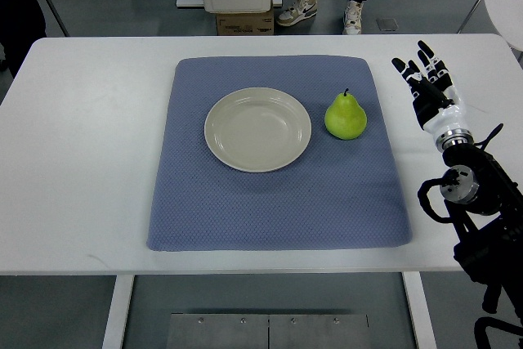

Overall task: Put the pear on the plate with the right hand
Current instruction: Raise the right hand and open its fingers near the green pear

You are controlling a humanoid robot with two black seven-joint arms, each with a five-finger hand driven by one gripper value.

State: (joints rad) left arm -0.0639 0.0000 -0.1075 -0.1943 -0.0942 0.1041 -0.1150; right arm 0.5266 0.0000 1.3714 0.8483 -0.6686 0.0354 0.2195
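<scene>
A green pear (346,115) stands upright on the blue mat (278,202), just right of an empty cream plate (257,129) that lies near the mat's middle. My right hand (424,73) hovers over the white table to the right of the mat, fingers stretched out and pointing away from me, holding nothing. It is about a hand's width to the right of the pear and not touching it. Its arm comes in from the lower right corner. The left arm does not show.
The white table (82,161) ends close below the mat. Beyond the far edge stand a person's legs and shoes (325,11), a white cabinet with a cardboard box (243,22), and a white chair (507,2) at the top right.
</scene>
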